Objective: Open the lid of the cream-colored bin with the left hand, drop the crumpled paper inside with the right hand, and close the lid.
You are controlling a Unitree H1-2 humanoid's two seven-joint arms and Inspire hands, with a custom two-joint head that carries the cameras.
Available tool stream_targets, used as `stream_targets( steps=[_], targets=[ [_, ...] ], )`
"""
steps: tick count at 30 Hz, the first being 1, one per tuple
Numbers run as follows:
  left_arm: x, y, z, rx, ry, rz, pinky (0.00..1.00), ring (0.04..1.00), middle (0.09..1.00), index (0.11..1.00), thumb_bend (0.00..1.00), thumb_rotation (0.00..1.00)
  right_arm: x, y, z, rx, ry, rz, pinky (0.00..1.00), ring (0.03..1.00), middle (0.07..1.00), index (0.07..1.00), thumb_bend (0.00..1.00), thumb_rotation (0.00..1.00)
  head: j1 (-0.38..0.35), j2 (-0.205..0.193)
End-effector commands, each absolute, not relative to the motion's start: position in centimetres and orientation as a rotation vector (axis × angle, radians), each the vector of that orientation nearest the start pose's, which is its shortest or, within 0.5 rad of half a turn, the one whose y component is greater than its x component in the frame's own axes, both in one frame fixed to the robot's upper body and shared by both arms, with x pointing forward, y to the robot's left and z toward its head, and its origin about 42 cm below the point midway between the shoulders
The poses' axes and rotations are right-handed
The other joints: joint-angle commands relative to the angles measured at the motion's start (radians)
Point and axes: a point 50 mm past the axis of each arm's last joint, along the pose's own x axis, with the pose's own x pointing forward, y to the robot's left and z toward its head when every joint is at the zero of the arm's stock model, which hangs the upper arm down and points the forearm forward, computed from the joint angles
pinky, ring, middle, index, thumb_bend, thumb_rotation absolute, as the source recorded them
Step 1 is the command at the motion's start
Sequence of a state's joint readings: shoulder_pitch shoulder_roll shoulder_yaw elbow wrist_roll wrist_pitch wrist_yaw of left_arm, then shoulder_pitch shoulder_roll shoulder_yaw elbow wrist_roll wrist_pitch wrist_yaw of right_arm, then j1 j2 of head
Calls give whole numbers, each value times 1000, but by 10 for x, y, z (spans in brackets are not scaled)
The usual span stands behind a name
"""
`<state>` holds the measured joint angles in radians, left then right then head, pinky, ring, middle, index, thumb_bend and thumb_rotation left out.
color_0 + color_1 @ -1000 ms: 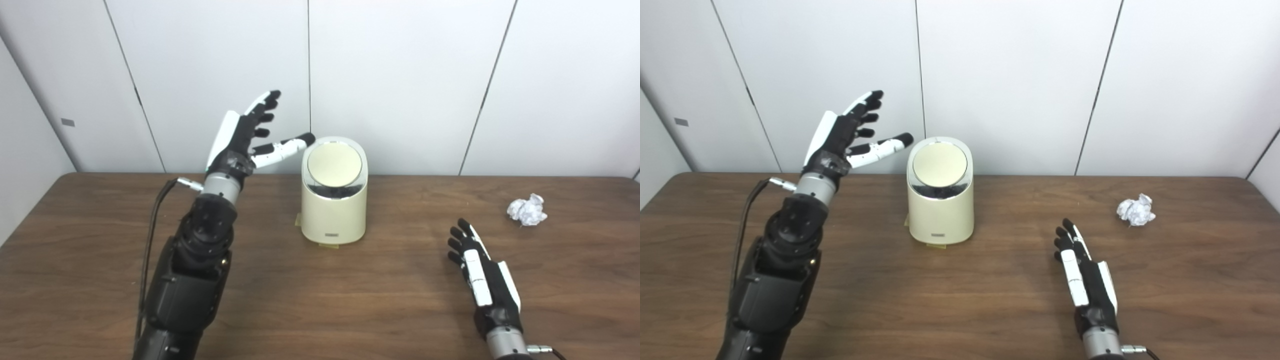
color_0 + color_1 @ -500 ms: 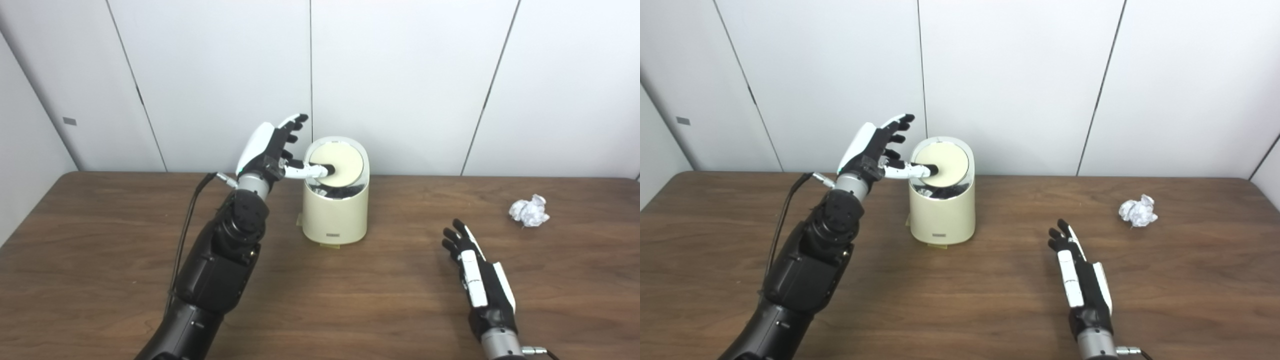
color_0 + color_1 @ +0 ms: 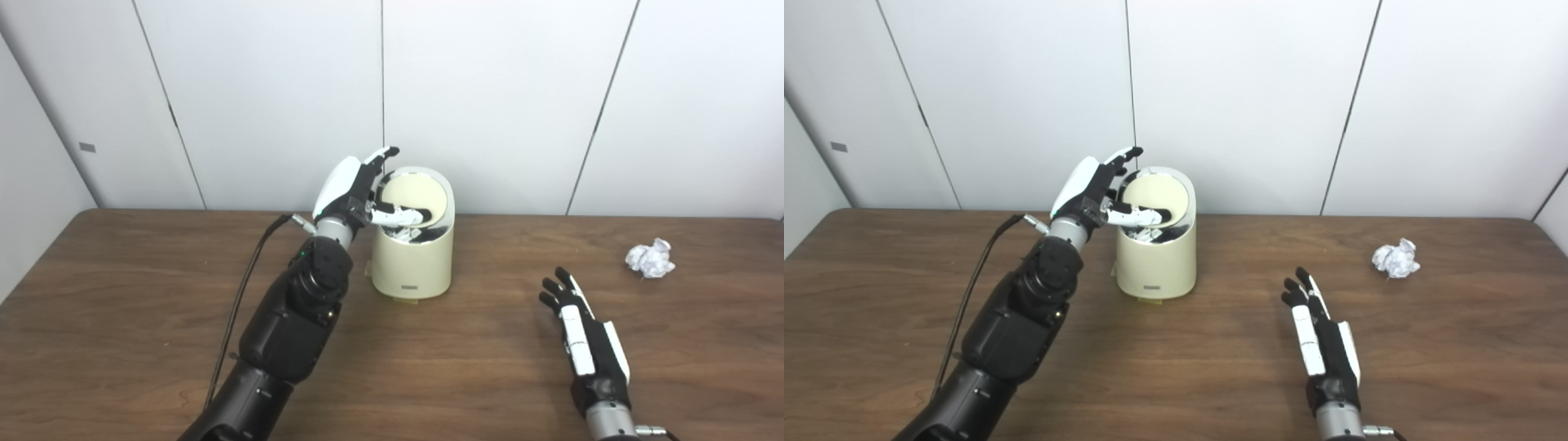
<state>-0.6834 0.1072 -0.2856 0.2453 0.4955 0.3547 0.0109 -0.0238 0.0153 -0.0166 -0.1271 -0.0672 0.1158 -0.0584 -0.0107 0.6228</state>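
Cream-colored bin (image 3: 412, 263) sits mid-surface near the back wall, and the left hand (image 3: 355, 193) is right up against its top with the thumb pressed onto the round lid (image 3: 413, 197), fingers spread, not really gripping anything. Lid looks tipped partway in, and you can see the white thumb reflected in the shiny dark band below it.

Right hand (image 3: 585, 340) is held up above the wooden surface (image 3: 122, 318), fingers loosely apart, holding nothing. Crumpled paper (image 3: 650, 258) is well off to its right, untouched.

What I'd worry about: that thumb is the only thing holding the lid. If it slips off the smooth disc, my guess is the lid swings back shut before the paper gets there. Pushing sideways too hard could also shove the light bin along or tip it toward the wall. And the paper ball is small and springy, easy to flick away on a sloppy grab.
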Motion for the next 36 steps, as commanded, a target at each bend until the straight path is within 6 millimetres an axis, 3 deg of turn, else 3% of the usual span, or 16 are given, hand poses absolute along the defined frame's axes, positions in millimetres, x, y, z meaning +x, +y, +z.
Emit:
stream_targets(
  steps=[1, 7, 17, 22, 25, 36],
  targets=[
    [469, 120, 273, 823, -265, -113, 787, 936, 979, 961, 878, 7, 297, -210, 147, -46, -129, -66, 999, 897, 912, 960, 629, 968, 3, 3],
    [468, 114, 277, 903, -257, -89, 762, 920, 967, 957, 953, 0, 296, -212, 146, -57, -146, -57, 999, 894, 912, 967, 677, 970, 4, 8],
    [465, 114, 277, 1022, -268, -82, 763, 895, 936, 950, 941, 0, 297, -216, 147, -38, -154, -51, 981, 893, 919, 966, 695, 955, 13, 12],
    [466, 118, 288, 1039, -265, -79, 777, 888, 936, 943, 923, 0, 297, -214, 146, -41, -144, -44, 1000, 891, 918, 966, 697, 957, 20, 11],
    [468, 120, 296, 1051, -248, -83, 723, 881, 938, 933, 923, 0, 297, -212, 145, -35, -144, -37, 1000, 894, 920, 967, 701, 948, 23, 10],
    [470, 120, 300, 1108, -214, -89, 710, 870, 916, 915, 951, 0, 299, -211, 142, -35, -155, -15, 1000, 905, 929, 975, 710, 938, 27, 9]
  ],
)
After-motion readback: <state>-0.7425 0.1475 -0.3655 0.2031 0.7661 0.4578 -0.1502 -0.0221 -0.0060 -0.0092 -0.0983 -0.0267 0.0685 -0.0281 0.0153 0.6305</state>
